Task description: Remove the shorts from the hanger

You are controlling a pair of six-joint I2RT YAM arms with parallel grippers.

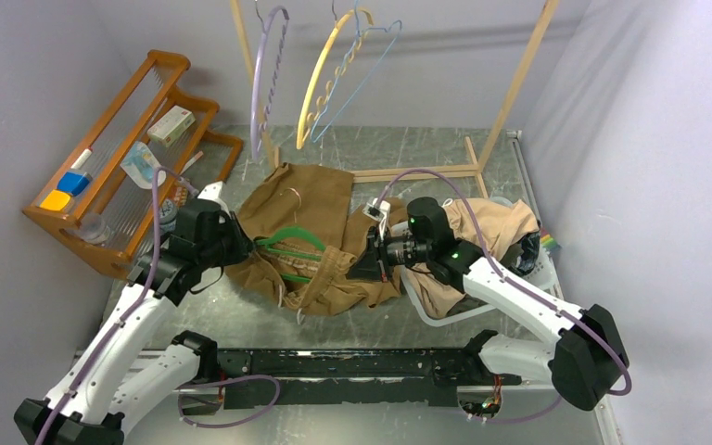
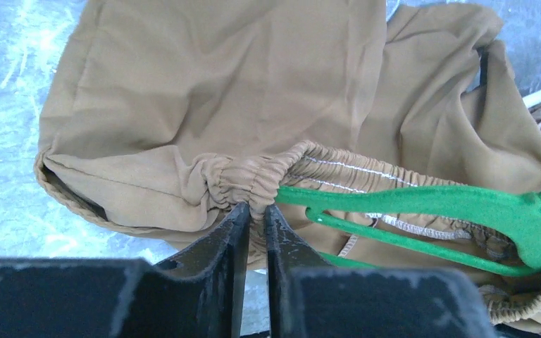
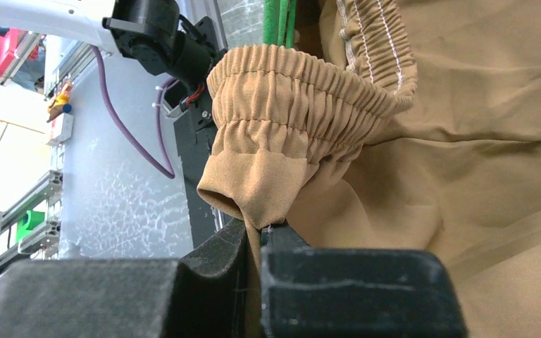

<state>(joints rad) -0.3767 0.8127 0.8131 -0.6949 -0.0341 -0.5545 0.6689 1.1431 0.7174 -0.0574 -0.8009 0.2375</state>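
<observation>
Tan-brown shorts [image 1: 311,209] lie on the table with a green hanger [image 1: 287,248] inside their elastic waistband. My left gripper [image 1: 238,243] is shut on the gathered waistband [image 2: 253,184] at the hanger's left tip [image 2: 292,196]. My right gripper [image 1: 371,264] is shut on a fold of the same shorts [image 3: 268,183] just below the waistband, at the hanger's other end [image 3: 280,21]. Cloth shows pinched between both pairs of fingers. Light beige shorts [image 1: 496,227] lie in a heap under the right arm.
A wooden rack [image 1: 116,153] with small items stands at the left. A wooden hanging frame [image 1: 510,93] at the back carries purple [image 1: 261,74], yellow [image 1: 324,74] and blue [image 1: 371,65] empty hangers. A white basket rim [image 1: 454,315] sits under the beige heap.
</observation>
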